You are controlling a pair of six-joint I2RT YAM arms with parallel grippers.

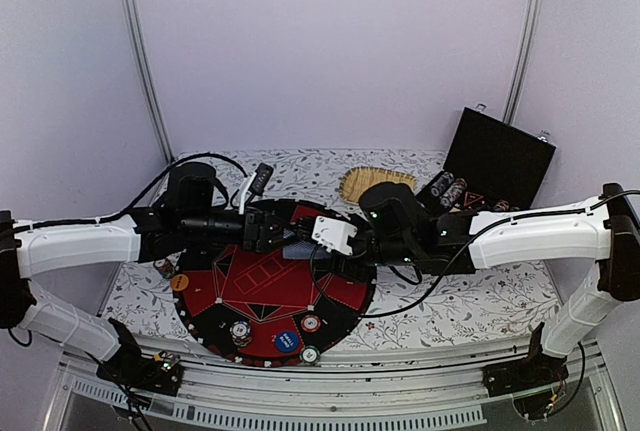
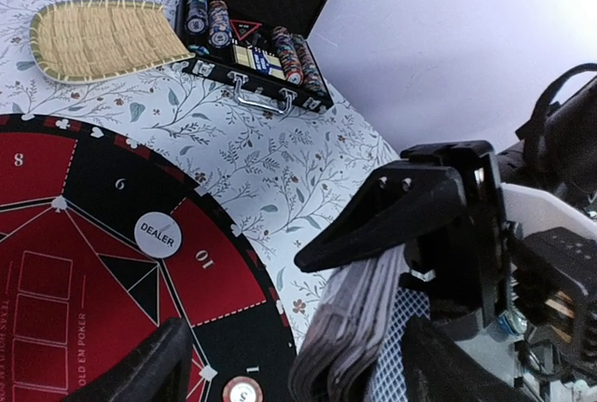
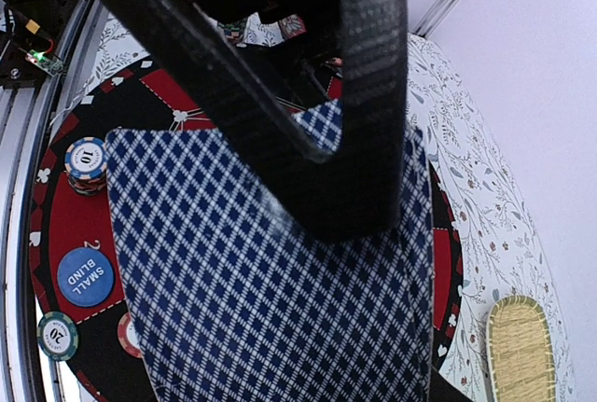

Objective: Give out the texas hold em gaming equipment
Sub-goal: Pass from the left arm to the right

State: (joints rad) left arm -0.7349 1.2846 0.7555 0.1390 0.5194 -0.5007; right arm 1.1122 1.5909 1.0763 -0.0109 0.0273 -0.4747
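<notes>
Deck of cards (image 3: 261,309): we find it held in the air above the poker mat (image 1: 250,296), toward 1 o'clock of the mat's centre. Its checkered blue back faces the right wrist camera.
Right gripper (image 1: 320,241): closed on the deck. One finger (image 3: 354,141) lies flat across the top card; the other is hidden beneath.
Left gripper (image 2: 294,365): spread wide, with nothing in it. One finger (image 2: 140,374) sits well off at 7 o'clock, the other (image 2: 448,365) just beside the checkered back.
Governing relation: in the top view the deck lies at 3 o'clock from the left gripper, between the two wrists, and the left is the only free hand. Seen edge-on from the left wrist, the stack runs from 7 to 1 o'clock.
On the mat: dealer button (image 2: 158,234), small blind button (image 3: 85,276), chip stack (image 3: 87,164).
Judgement: the next move likely needs the left fingers to close on the top card alone. Taking several at once is the risk.
</notes>
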